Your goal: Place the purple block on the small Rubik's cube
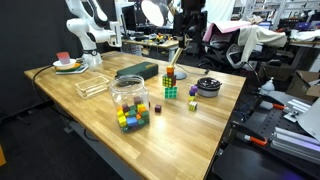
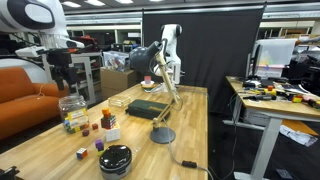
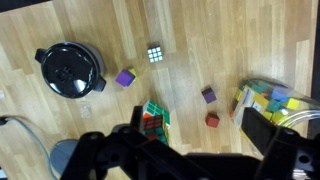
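Observation:
The purple block (image 3: 125,77) lies on a yellow block between a black round lidded dish (image 3: 70,68) and the small Rubik's cube (image 3: 155,55), a little apart from both. Both also show in the exterior views: the block (image 1: 193,91) (image 2: 100,144) and the small cube (image 1: 193,104) (image 2: 82,153). My gripper (image 3: 185,150) hangs high above the table with its dark fingers wide apart and nothing between them. In an exterior view it (image 2: 62,68) is up above the jar.
The larger Rubik's cube (image 3: 153,122) stands below my fingers. A darker purple block (image 3: 208,95) and a small red block (image 3: 212,120) lie beside the clear jar of coloured blocks (image 3: 265,100). A desk lamp (image 2: 152,55), a black box (image 1: 137,70) and a light wooden crate stand further off.

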### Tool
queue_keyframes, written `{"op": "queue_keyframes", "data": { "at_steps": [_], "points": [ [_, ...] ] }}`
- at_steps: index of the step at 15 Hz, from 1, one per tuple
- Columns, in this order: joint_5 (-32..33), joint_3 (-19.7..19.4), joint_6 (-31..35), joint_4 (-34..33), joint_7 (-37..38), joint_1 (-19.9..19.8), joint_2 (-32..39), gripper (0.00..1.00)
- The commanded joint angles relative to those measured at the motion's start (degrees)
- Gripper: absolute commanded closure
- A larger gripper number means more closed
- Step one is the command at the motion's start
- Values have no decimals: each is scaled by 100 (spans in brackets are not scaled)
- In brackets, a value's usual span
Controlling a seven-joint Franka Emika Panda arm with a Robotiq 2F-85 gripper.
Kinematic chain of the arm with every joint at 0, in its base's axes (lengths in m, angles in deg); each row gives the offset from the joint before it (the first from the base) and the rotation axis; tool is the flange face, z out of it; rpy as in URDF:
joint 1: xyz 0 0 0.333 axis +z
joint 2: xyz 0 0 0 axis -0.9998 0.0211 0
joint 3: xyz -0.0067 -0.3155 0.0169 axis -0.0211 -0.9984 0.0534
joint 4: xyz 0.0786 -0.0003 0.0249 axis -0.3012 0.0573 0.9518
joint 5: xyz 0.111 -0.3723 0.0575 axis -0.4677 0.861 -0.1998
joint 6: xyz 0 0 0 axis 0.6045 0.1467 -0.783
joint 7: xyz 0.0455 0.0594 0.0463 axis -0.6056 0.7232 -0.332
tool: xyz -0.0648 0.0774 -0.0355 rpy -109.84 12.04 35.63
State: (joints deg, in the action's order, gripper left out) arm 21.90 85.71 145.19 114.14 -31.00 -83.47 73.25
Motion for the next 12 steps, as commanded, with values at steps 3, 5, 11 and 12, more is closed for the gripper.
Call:
{"op": "queue_keyframes", "data": {
  "at_steps": [3,5,11,12],
  "points": [
    [-203,-134,306,-25,38,130,369,0],
    [-222,-149,318,-50,38,133,386,0],
    [-401,-187,469,-78,133,123,515,0],
    [-602,-221,600,-92,199,127,641,0]
  ]
}}
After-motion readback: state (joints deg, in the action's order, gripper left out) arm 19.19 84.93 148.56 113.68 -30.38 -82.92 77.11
